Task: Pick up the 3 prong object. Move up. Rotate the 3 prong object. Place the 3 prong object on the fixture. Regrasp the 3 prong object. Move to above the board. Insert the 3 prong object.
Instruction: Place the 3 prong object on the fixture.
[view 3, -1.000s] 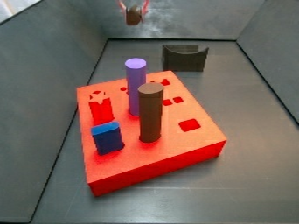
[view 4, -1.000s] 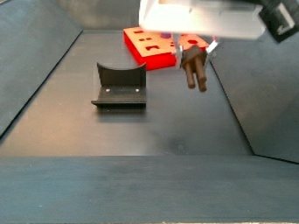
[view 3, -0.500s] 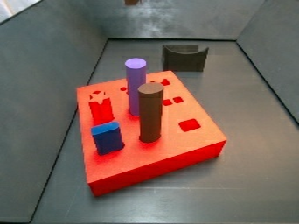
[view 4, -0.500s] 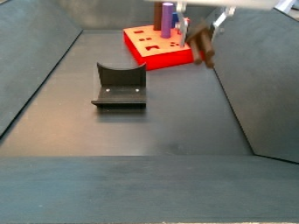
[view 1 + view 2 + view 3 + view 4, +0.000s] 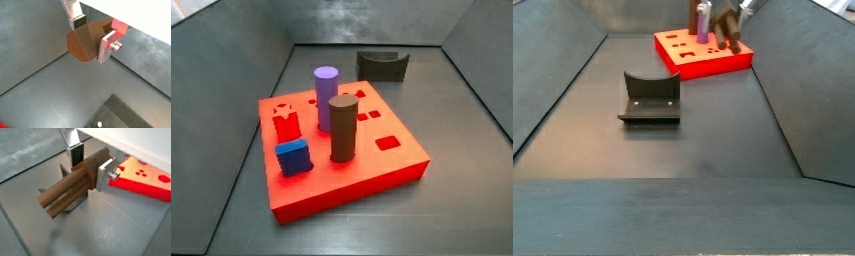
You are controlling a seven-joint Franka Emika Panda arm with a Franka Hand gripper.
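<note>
Gripper (image 5: pixel 87 163) high up, clamped on the 3 prong object (image 5: pixel 69 190); board (image 5: pixel 706 53) near far wall, fixture (image 5: pixel 648 98) apart, open floor around.

The gripper (image 5: pixel 85 162) hangs high, fingers (image 5: pixel 103 172) clamped on a piece.

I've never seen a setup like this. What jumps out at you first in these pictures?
In a side view, the bright red board on the dark floor, with purple cylinder and brown cylinder standing on it. In both wrist views, the gripper clamps the brown 3 prong object in mid-air.
</note>
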